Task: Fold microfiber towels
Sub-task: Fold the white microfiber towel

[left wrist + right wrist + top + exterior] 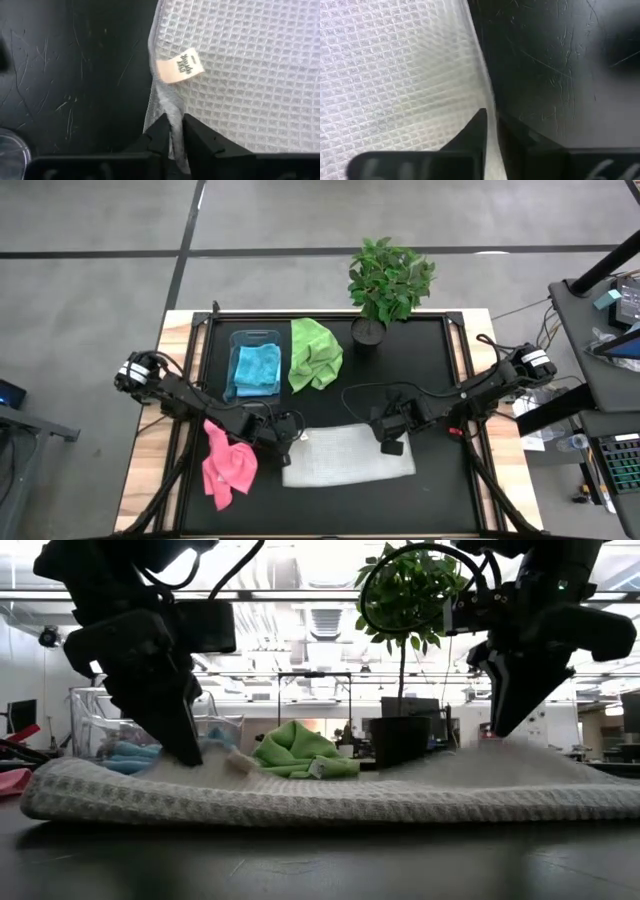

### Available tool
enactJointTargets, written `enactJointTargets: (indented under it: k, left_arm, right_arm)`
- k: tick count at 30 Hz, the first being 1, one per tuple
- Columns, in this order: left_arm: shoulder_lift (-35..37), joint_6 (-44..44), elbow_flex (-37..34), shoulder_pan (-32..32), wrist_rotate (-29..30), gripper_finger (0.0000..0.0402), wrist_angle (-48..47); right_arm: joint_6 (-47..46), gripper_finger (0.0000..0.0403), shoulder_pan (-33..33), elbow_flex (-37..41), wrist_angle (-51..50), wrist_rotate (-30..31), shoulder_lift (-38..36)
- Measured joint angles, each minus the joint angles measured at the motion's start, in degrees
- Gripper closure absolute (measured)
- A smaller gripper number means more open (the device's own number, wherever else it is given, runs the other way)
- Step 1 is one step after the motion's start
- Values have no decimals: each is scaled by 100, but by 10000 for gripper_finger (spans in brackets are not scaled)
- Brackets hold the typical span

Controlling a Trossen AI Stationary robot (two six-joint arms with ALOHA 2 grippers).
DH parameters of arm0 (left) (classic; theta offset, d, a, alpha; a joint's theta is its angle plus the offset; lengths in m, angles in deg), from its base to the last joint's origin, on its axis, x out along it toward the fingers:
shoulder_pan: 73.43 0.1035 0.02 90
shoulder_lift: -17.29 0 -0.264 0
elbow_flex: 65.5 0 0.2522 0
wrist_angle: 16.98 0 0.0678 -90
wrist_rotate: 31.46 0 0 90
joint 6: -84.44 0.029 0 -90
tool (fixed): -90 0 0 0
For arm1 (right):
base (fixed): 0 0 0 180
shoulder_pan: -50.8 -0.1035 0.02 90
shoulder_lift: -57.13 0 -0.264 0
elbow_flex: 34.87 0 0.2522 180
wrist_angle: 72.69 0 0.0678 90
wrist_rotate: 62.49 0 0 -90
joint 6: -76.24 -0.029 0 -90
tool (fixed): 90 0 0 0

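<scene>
While the black table [440,480] carries everything, the pale grey-white towel [348,455] lies flat near its front edge, in the middle. The left gripper [173,131] is at the towel's left edge, its fingers nearly together with the hem pinched between them. The right gripper [491,131] is at the towel's right edge, fingers narrowly apart around the edge. Farther back lie the lime green towel [314,352] and a light blue towel [257,370] in the clear bin [240,338]. The pink towel [228,464] lies at the left. A small label [180,67] sits on the grey-white towel.
</scene>
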Motion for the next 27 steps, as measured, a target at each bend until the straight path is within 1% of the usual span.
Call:
enactJointTargets:
  k: [3, 6, 9, 13, 17, 20, 24, 27]
  left_arm:
    - [0, -18, 17, 0, -21, 327, -206]
    - [26, -32, 133, 4, -122, 302, -698]
    - [160, 97, 286, 4, -285, 290, -1130]
    - [368, 269, 375, 4, -322, 288, -1128]
    - [483, 289, 508, 3, -322, 287, -1070]
    - [492, 363, 530, -40, -329, 288, -655]
    - [344, 785, 441, -176, -452, 288, 111]
    - [56, 875, 414, -211, -477, 288, 215]
  right_arm:
    - [-3, 336, 0, -52, -133, 3, 0]
    - [-31, 307, -2, -202, -481, 6, -4]
    - [-159, 285, -9, -342, -579, 8, -41]
    - [-392, 271, -115, -388, -439, 11, -111]
    - [-777, 270, -345, -363, -219, 9, -127]
    - [-1009, 279, -687, -281, 108, 125, -127]
    - [-1204, 295, -1246, -94, 800, 496, -129]
    - [-1415, 309, -1598, 36, 1257, 844, -129]
